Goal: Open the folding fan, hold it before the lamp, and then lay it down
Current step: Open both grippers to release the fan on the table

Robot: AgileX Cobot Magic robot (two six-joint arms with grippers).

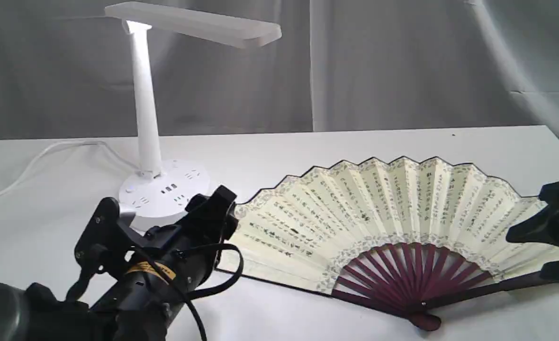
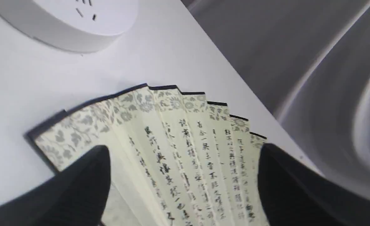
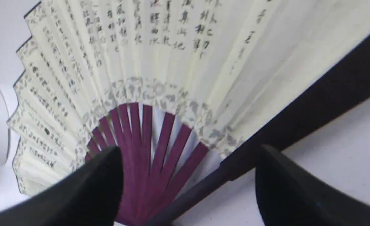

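Table (image 1: 308, 151): folding fan (image 1: 379, 208) spread flat, txt illegible; left hand (image 2: 185, 150), right hand (image 3: 188, 150) apart.

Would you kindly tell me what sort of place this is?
Probably a staged robot test bench: a white table, a plain grey curtain backdrop, and a desk lamp and opened folding fan laid out.

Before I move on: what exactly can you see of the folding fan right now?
The folding fan lies fully spread and flat on the white table, beside the lamp base but apart from it. It has a cream pleated paper leaf with columns of black calligraphy, a grey floral border with a dark edge, maroon wooden-looking ribs meeting at one pivot, and dark guards. The left gripper and right gripper stand open over its two ends; neither grips it.
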